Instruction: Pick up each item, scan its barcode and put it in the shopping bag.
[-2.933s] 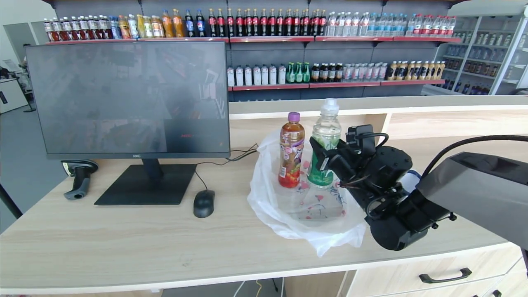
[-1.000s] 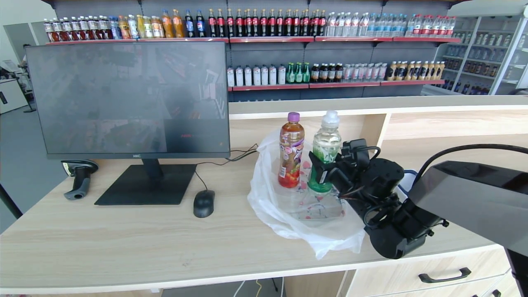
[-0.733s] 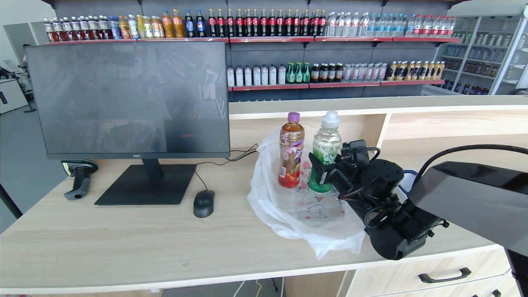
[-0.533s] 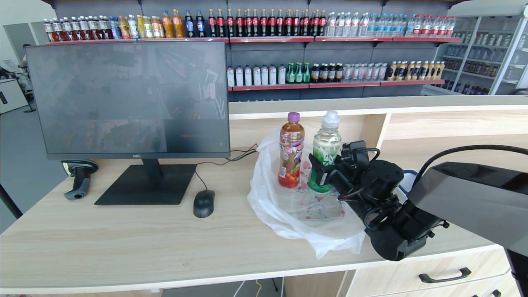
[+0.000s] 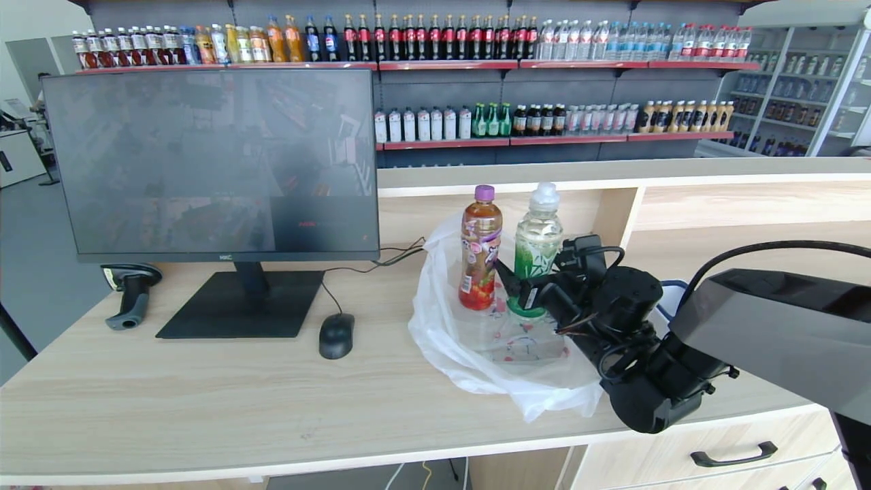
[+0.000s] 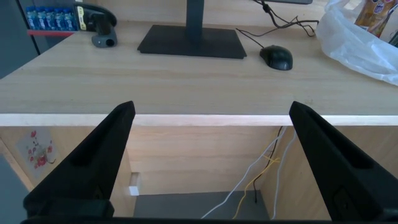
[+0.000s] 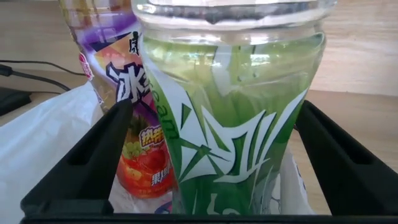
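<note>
A green-labelled bottle point(image 5: 537, 239) and purple-capped bottle point(image 5: 480, 250) stand upright in the shopping bag point(image 5: 442, 340).

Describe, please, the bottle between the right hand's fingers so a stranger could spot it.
On the counter, right of the monitor, lies a white plastic bag holding two upright bottles. It is the clear bottle with the green label and white cap, not its purple-capped neighbour.

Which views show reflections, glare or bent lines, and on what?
Head view: the dark monitor carries faint reflections, and the shelf posts at far right lean, as through a wide lens. Right wrist view: light shines through the green bottle, glinting at its shoulder. Left wrist view: even light on the counter, no glare.
</note>
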Robot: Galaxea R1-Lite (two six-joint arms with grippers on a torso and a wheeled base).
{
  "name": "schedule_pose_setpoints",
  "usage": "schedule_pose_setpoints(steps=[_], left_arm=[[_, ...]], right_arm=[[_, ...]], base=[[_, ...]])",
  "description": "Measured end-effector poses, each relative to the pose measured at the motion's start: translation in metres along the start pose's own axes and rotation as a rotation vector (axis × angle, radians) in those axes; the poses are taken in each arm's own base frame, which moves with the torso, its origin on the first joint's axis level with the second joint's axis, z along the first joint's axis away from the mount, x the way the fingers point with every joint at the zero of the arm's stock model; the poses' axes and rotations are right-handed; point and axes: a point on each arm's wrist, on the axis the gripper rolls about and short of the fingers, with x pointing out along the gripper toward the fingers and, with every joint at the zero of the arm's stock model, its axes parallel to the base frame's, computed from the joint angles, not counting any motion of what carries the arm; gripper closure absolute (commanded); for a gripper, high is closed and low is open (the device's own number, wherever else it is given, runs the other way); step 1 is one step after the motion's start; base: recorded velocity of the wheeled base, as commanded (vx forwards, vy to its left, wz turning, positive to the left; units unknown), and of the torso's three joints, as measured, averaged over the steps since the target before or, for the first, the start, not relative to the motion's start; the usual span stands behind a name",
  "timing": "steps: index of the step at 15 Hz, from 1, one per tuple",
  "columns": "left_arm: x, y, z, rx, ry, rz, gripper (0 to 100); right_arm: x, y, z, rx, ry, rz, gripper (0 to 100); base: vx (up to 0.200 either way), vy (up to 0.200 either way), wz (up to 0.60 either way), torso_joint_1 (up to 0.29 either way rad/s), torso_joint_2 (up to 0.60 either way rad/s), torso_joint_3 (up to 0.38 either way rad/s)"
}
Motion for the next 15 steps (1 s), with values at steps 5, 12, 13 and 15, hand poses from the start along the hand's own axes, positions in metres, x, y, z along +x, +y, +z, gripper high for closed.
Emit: schedule_pose_setpoints(steps=[5, 12, 13, 15], left_arm=[[0.000, 0.000, 0.000, -0.003, 0.005, 0.000, 0], [0.000, 0.000, -0.001, -0.004, 0.005, 0.000, 0], [0.000, 0.000, -0.001, -0.003, 0.006, -0.001, 0], [0.000, 0.000, -0.001, -0.004, 0.008, 0.000, 0]], right_arm=[[-0.004, 0.002, 0.003, 0.008, 0.005, 0.006, 0], [-0.017, 0.010, 0.025, 0.012, -0.018, 0.027, 0], [-0.020, 0.009, 0.029, 0.012, -0.021, 0.028, 0], [-0.028, 0.009, 0.037, 0.011, -0.021, 0.028, 0]], base=[[0.000, 0.000, 0.00, 0.000, 0.00, 0.000], [0.000, 0.000, 0.00, 0.000, 0.00, 0.000], [0.000, 0.000, 0.00, 0.000, 0.00, 0.000], [0.000, 0.000, 0.00, 0.000, 0.00, 0.000]])
